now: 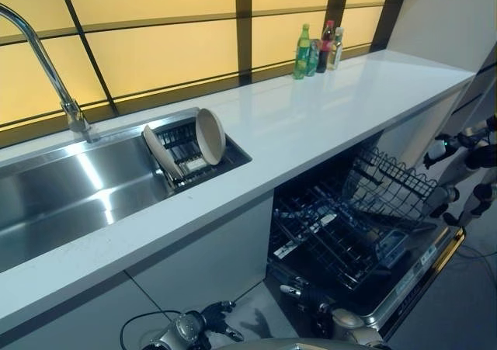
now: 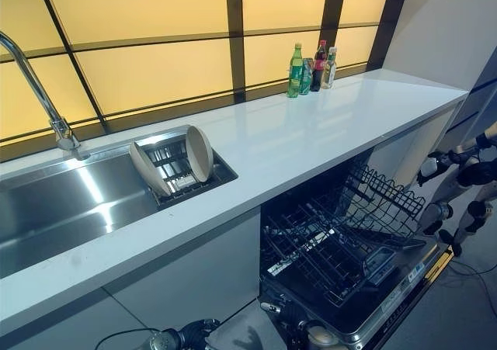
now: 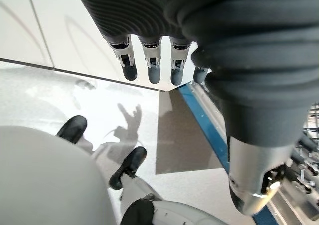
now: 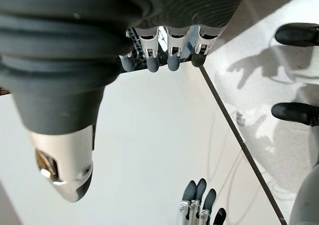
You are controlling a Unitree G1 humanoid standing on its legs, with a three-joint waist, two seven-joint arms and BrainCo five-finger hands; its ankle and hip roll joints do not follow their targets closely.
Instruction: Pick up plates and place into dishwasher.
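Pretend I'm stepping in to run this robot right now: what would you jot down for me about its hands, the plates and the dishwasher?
Left hand: hanging low by the floor, fingers straight, holding nothing.
Right hand: also low, fingers relaxed, holding nothing.
Plates: two, both standing on edge in the dish rack inside the sink; front plate leans, back plate stands more upright.
Dishwasher: door down, lower rack pulled out, no plates visible in it.
Done: nothing loaded yet.
Left: pick up each plate and set it in the lower rack.
Bottles stand at the counter's far end, away from the work.
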